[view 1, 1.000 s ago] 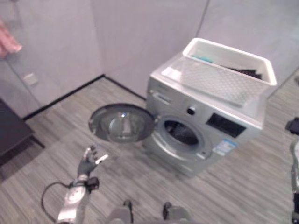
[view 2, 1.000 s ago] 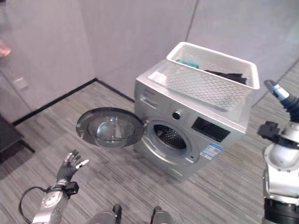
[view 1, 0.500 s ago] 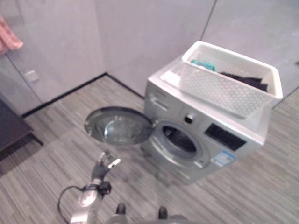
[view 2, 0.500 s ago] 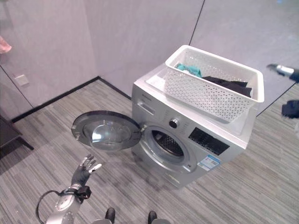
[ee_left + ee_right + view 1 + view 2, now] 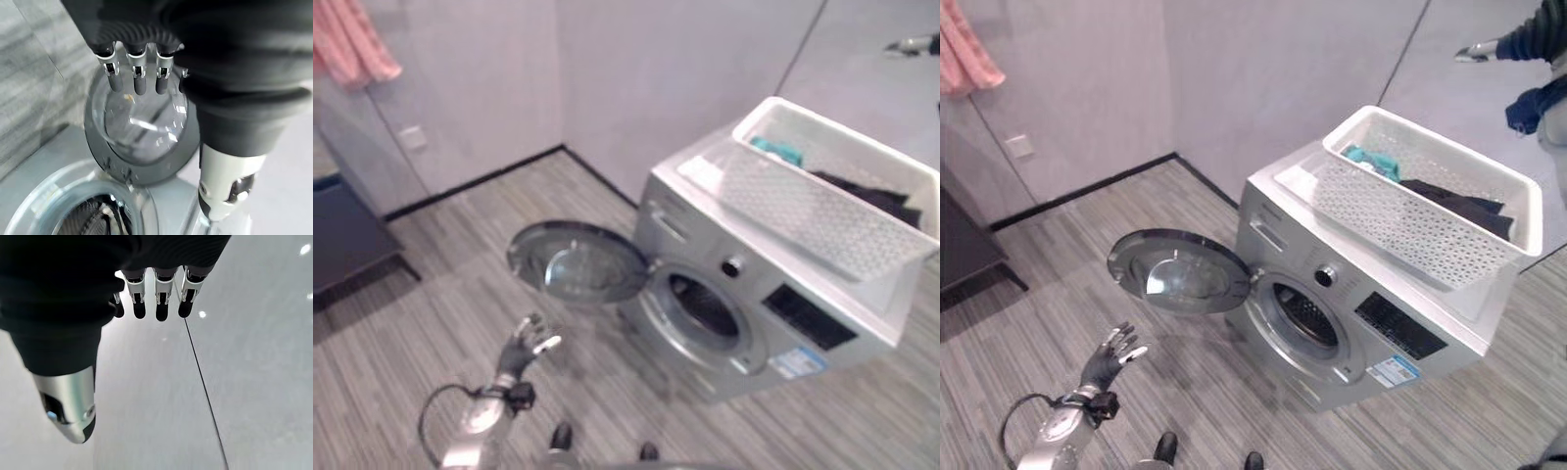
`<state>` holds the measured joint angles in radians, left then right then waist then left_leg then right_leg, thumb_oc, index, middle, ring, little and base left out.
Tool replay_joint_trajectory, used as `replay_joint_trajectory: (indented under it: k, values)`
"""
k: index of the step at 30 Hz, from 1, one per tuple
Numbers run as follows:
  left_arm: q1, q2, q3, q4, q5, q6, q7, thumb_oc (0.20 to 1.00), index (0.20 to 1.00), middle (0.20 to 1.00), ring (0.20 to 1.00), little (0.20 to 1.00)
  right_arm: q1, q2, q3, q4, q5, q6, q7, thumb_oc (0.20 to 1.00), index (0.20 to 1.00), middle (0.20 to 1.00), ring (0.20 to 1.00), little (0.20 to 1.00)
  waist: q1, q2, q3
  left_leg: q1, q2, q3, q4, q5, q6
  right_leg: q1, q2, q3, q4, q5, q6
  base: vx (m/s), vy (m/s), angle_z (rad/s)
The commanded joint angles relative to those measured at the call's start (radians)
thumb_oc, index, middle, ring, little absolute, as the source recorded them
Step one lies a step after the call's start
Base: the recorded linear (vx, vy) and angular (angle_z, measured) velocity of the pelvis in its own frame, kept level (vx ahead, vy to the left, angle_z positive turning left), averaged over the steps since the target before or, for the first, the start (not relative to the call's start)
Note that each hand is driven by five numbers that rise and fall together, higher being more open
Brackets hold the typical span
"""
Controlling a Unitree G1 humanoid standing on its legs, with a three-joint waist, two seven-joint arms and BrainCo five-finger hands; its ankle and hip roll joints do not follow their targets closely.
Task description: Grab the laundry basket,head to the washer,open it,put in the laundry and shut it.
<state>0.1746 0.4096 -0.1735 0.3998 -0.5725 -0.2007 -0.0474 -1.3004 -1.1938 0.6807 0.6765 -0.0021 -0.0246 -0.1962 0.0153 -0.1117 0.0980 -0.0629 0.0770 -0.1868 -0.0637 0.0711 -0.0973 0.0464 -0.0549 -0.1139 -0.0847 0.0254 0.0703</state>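
The laundry basket (image 5: 1430,211) lies lengthwise on top of the washer (image 5: 1351,304), whose door (image 5: 1178,272) stands open; left hand (image 5: 1107,357) and right hand (image 5: 1481,49) both have straight, empty fingers.

Silver-grey arms, dark ribbed covers, silver fingers (image 5: 139,81) with dark tips

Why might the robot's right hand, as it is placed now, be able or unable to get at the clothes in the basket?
Probably unable: the right hand is raised, open, away from the basket on the washer, though its top is uncovered, clothes exposed.
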Motion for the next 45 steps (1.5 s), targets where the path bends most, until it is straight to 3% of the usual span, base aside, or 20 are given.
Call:
replay_joint_trajectory:
  k: [1, 6, 10, 17, 21, 34, 37, 39, 40, 41, 42, 44, 45]
  values:
    - [0.007, 0.060, 0.014, -0.077, 0.003, -0.032, -0.011, 1.000, 1.000, 1.000, 1.000, 1.000, -0.182, -0.001, 0.139, 0.175, -0.029, 0.031, 0.033, 1.000, 1.000, 1.000, 1.000, 1.000, 0.033, -0.014, 0.019, 0.011, 0.104, -0.015, 0.076, -0.132, -0.026, -0.136, -0.075, 0.027, 0.133, -0.065, 0.042, 0.00, -0.062, 0.21]
    - [0.001, 0.077, 0.021, -0.079, -0.005, -0.037, 0.006, 1.000, 1.000, 1.000, 1.000, 1.000, -0.321, 0.089, 0.287, 0.442, 0.053, 0.042, 0.101, 1.000, 1.000, 1.000, 1.000, 1.000, 0.042, -0.006, 0.064, -0.034, 0.113, -0.022, 0.064, -0.103, -0.035, -0.201, -0.059, 0.021, 0.166, -0.077, 0.029, -0.03, -0.073, 0.09]
    - [-0.014, 0.078, 0.023, -0.060, -0.017, -0.044, 0.020, 1.000, 1.000, 1.000, 1.000, 1.000, -0.374, 0.087, 0.392, 0.565, 0.047, 0.058, 0.155, 1.000, 1.000, 1.000, 1.000, 1.000, 0.051, -0.006, 0.101, -0.073, 0.119, -0.032, 0.061, -0.073, -0.039, -0.253, -0.040, 0.014, 0.207, -0.099, 0.013, -0.02, -0.085, 0.13]
    - [-0.039, 0.067, 0.010, -0.037, -0.025, -0.049, 0.039, 1.000, 1.000, 1.000, 1.000, 1.000, -0.353, 0.090, 0.387, 0.596, 0.056, 0.056, 0.149, 1.000, 1.000, 1.000, 1.000, 1.000, 0.058, 0.003, 0.137, -0.098, 0.129, -0.041, 0.057, -0.052, -0.038, -0.306, -0.019, 0.014, 0.256, -0.123, 0.000, -0.01, -0.076, -0.01]
    - [-0.065, 0.056, -0.005, -0.041, -0.037, -0.057, 0.049, 1.000, 1.000, 1.000, 1.000, 1.000, -0.318, 0.085, 0.366, 0.638, 0.096, 0.054, 0.161, 1.000, 1.000, 1.000, 1.000, 1.000, 0.071, 0.014, 0.160, -0.124, 0.134, -0.045, 0.060, -0.013, -0.039, -0.341, -0.010, -0.006, 0.288, -0.143, -0.016, 0.00, -0.087, 0.02]
    - [-0.085, 0.041, -0.039, -0.034, -0.034, -0.073, 0.033, 1.000, 1.000, 1.000, 1.000, 1.000, -0.256, 0.013, 0.355, 0.655, 0.230, 0.030, 0.244, 1.000, 1.000, 1.000, 1.000, 1.000, 0.092, 0.023, 0.164, -0.136, 0.155, -0.059, 0.031, 0.057, -0.052, -0.374, 0.008, -0.037, 0.323, -0.158, -0.027, 0.01, -0.049, 0.08]
    - [-0.092, 0.043, -0.040, -0.030, -0.032, -0.075, 0.035, 1.000, 1.000, 1.000, 1.000, 1.000, -0.246, 0.009, 0.352, 0.646, 0.236, 0.024, 0.242, 1.000, 1.000, 1.000, 1.000, 1.000, 0.093, 0.018, 0.167, -0.140, 0.161, -0.048, 0.052, 0.059, -0.052, -0.370, 0.009, -0.041, 0.331, -0.168, -0.034, -0.01, -0.053, 0.03]
    - [-0.104, 0.045, -0.034, -0.024, -0.029, -0.074, 0.037, 1.000, 1.000, 1.000, 1.000, 1.000, -0.210, 0.000, 0.333, 0.625, 0.236, 0.021, 0.241, 1.000, 1.000, 1.000, 1.000, 1.000, 0.094, 0.002, 0.181, -0.175, 0.153, -0.024, 0.170, 0.051, -0.041, -0.337, 0.006, -0.039, 0.324, -0.182, -0.053, 0.00, -0.080, 0.02]
    - [-0.104, 0.046, -0.035, -0.024, -0.029, -0.074, 0.038, 1.000, 1.000, 1.000, 1.000, 1.000, -0.208, -0.001, 0.331, 0.625, 0.235, 0.021, 0.241, 1.000, 1.000, 1.000, 1.000, 1.000, 0.092, 0.001, 0.179, -0.180, 0.151, -0.027, 0.171, 0.053, -0.040, -0.339, 0.005, -0.041, 0.321, -0.178, -0.053, -0.02, -0.146, 0.23]
    - [-0.116, 0.054, -0.033, -0.028, -0.012, -0.072, 0.026, 1.000, 1.000, 1.000, 1.000, 1.000, -0.210, -0.018, 0.323, 0.596, 0.232, 0.018, 0.242, 1.000, 1.000, 1.000, 1.000, 1.000, 0.098, -0.014, 0.217, -0.245, 0.120, 0.034, 0.356, 0.026, -0.017, -0.277, -0.001, -0.059, 0.294, -0.181, -0.070, -0.02, -0.131, 0.52]
    - [-0.121, 0.052, -0.036, -0.025, -0.009, -0.071, 0.022, 1.000, 1.000, 1.000, 1.000, 1.000, -0.200, -0.023, 0.318, 0.585, 0.236, 0.019, 0.246, 1.000, 1.000, 1.000, 1.000, 1.000, 0.099, -0.019, 0.224, -0.266, 0.117, 0.066, 0.400, 0.005, -0.011, -0.250, -0.005, -0.071, 0.274, -0.181, -0.066, 0.03, -0.104, 0.78]
    - [-0.142, 0.052, -0.044, -0.019, -0.009, -0.060, 0.003, 1.000, 1.000, 1.000, 1.000, 1.000, -0.166, -0.069, 0.299, 0.584, 0.228, 0.029, 0.255, 1.000, 1.000, 1.000, 1.000, 1.000, 0.106, -0.020, 0.211, -0.321, 0.049, 0.121, 0.363, -0.052, -0.003, -0.209, -0.016, -0.091, 0.244, -0.177, -0.048, 0.09, 0.045, 0.79]
    - [-0.142, 0.053, -0.045, -0.019, -0.009, -0.060, 0.003, 1.000, 1.000, 1.000, 1.000, 1.000, -0.163, -0.070, 0.296, 0.583, 0.228, 0.029, 0.254, 1.000, 1.000, 1.000, 1.000, 1.000, 0.107, -0.021, 0.212, -0.321, 0.049, 0.121, 0.364, -0.053, -0.003, -0.208, -0.016, -0.091, 0.244, -0.177, -0.048, 0.16, 0.116, 0.62]
